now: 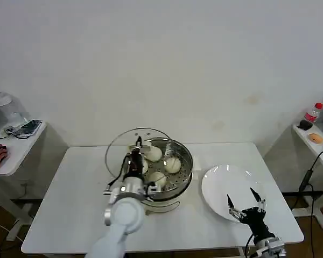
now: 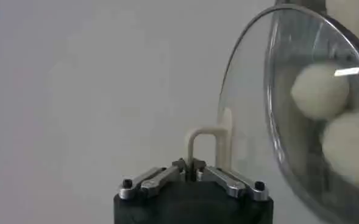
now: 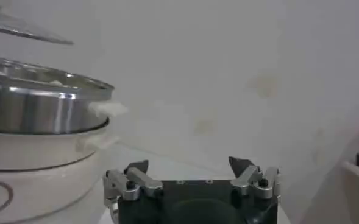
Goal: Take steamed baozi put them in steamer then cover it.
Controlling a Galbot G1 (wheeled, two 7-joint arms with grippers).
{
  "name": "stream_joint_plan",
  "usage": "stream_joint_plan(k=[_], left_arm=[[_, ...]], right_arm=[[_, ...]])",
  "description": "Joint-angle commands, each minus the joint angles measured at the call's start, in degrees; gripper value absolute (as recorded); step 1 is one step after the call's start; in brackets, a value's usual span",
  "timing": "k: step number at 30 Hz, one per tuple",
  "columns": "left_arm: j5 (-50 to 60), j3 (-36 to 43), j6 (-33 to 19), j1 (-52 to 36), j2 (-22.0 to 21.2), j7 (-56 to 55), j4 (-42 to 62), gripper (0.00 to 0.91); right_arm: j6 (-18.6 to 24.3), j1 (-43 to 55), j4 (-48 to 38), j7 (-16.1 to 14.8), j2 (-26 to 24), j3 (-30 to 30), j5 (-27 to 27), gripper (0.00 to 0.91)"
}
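On a white counter (image 1: 70, 204), the left end effector (image 1: 138, 144) is clamped on the cream handle (image 2: 206, 143) of a round glass lid (image 1: 124, 153), holding it tilted over the left rim of the steamer (image 1: 172, 185). Steamed baozi (image 1: 173, 164) sit inside on the perforated tray. To the right, the right end effector (image 1: 246, 203) hangs with fingers spread above a bare white plate (image 1: 218, 185).
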Motion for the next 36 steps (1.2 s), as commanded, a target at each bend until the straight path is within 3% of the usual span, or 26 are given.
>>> stream_joint_plan(k=[1,7,36], left_arm=[[6.88,3.56,0.28,-0.89,-8.78,1.09,5.41,0.000],[8.23,3.63,-0.23,-0.37,-10.40,0.63,7.12,0.000],[8.00,1.56,-0.71,-0.36,-10.36,-0.07,9.18,0.000]], right_arm=[[0.12,-0.09,-0.15,-0.05,0.00,-0.32,-0.44,0.907],[0.17,-0.07,-0.46,-0.10,0.00,-0.52,-0.47,0.907],[0.37,-0.18,-1.11,-0.33,-0.02,-1.05,-0.62,0.907]])
